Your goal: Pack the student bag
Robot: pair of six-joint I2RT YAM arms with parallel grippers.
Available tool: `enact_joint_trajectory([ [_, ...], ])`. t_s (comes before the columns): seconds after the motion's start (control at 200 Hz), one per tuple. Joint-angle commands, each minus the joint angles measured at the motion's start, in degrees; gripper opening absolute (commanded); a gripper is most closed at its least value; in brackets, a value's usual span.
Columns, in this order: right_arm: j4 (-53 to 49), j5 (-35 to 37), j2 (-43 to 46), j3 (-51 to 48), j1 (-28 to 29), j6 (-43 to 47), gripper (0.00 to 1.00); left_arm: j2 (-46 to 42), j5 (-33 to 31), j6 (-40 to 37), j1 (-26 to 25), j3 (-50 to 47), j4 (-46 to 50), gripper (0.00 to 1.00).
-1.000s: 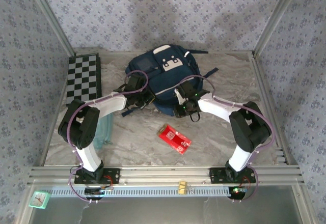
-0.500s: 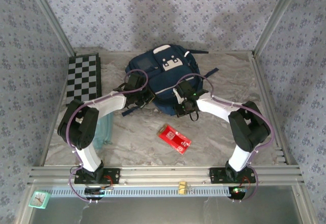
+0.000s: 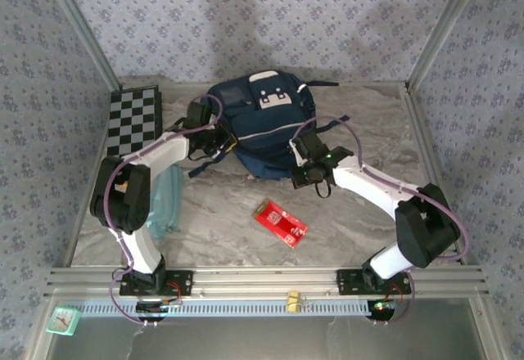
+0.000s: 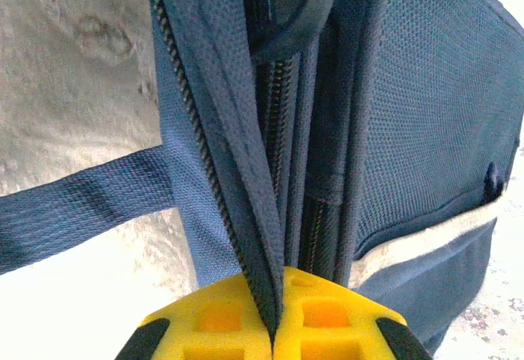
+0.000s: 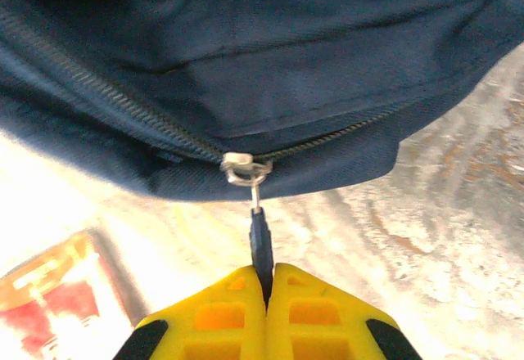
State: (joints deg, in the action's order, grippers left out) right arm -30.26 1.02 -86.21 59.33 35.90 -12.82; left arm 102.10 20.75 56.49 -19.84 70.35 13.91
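Near rail: a small teal clock (image 3: 61, 319) sits below the metal frame at the left corner, in front of the arms' bases.
Red packet: a flat red packet (image 3: 280, 222) lies on the marbled table (image 3: 377, 114) between the two arms, apart from the bag.
Blue-green bundle: a pale, translucent item (image 3: 168, 200) rests beside the left arm; what it is cannot be told.
Right gripper: the right gripper (image 5: 268, 274) is clamped tight on the dark zip pull (image 5: 260, 244) at the bag's near edge; from above, it (image 3: 299, 170) meets the bag's right front corner.
Zip slider: the silver slider (image 5: 244, 168) hangs on the zipper line, the pull stretched straight from it to the yellow pads.
Left gripper: the left gripper (image 4: 277, 294) is pinched closed on a fold of navy fabric edged with zipper teeth, at the bag's left side (image 3: 217, 141).
Student bag: the student bag (image 3: 254, 135) lies at the middle back of the table, white buckled patch toward the far wall, a strap trailing left.
Chessboard: a black-and-white chessboard (image 3: 133, 125) lies flat at the far left, well apart from the bag.
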Motion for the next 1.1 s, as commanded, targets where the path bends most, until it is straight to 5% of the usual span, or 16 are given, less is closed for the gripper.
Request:
enact_joint_trajectory([
  [0.0,-5.2,-4.8,0.9,2.6,4.2,-1.1,0.00,2.7,1.7,-6.4,2.0,6.7,-3.0,0.00],
  [0.165,1.6,-8.5,-3.1,7.7,6.9,-7.0,0.00,5.4,3.5,-10.0,3.6,10.8,0.5,0.17],
  [0.37,2.5,-4.9,-5.9,6.3,6.8,-7.0,0.00,-3.2,2.0,-5.6,4.1,2.2,3.9,0.51],
  [0.535,3.4,-5.6,-6.4,6.4,7.5,-7.1,0.00,-10.6,-1.6,10.3,-2.7,-9.7,-3.6,0.57],
  [0.715,3.8,-5.8,-6.5,6.1,7.4,-6.5,0.00,-10.5,-9.1,24.0,-10.7,-11.7,-8.5,0.60],
  [1.094,5.5,-5.8,-8.1,7.0,6.4,-5.1,0.00,-4.7,-16.2,30.1,-13.8,-7.8,-1.5,0.51],
])
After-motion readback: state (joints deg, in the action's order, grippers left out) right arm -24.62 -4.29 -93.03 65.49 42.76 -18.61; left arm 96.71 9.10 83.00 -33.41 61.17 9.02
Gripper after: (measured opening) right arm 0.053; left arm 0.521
